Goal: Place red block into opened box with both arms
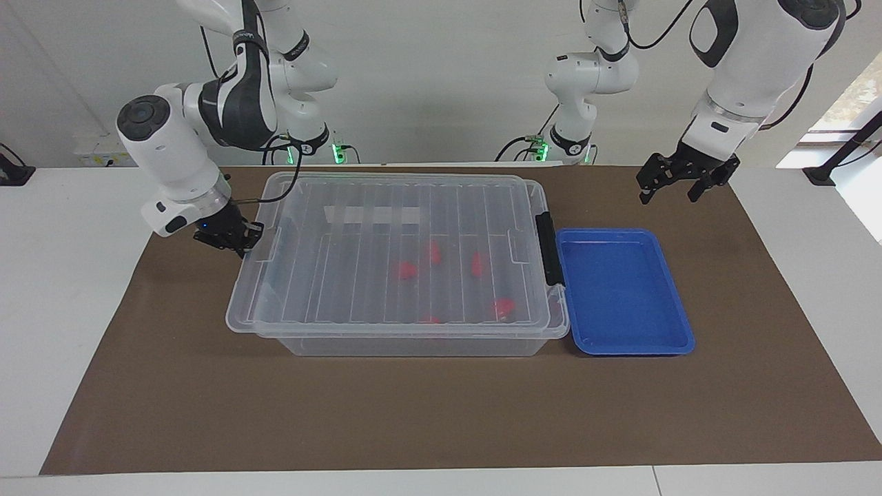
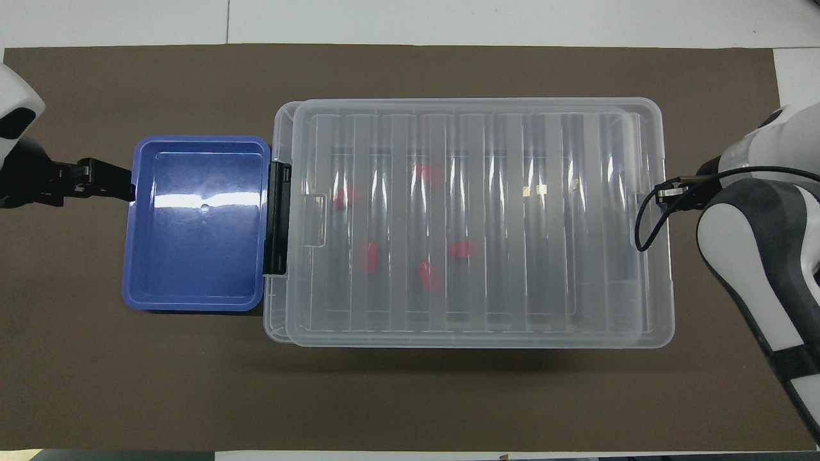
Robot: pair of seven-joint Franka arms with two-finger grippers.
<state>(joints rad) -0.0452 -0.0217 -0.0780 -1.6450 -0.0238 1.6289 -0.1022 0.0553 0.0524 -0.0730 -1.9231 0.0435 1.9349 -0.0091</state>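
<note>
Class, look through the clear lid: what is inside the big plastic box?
Inside the box, under its ribbed lid, several red blocks lie on the floor. The ribs and glare blur them, so an exact count is uncertain. The blue tray beside it holds nothing.

Lying across a white worktop (image 1: 62,289), a brown mat (image 1: 427,413); standing above it, a plain pale wall (image 1: 441,83); letting in daylight beside that wall, a window (image 1: 858,89).

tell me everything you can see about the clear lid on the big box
The lid is clear ribbed plastic, rectangular, lying flat on the clear box and covering nearly all of it, slightly offset toward the right arm's end. Red blocks show through it. The shut right gripper grips its short edge. A black latch sits at the uncovered end.
</note>
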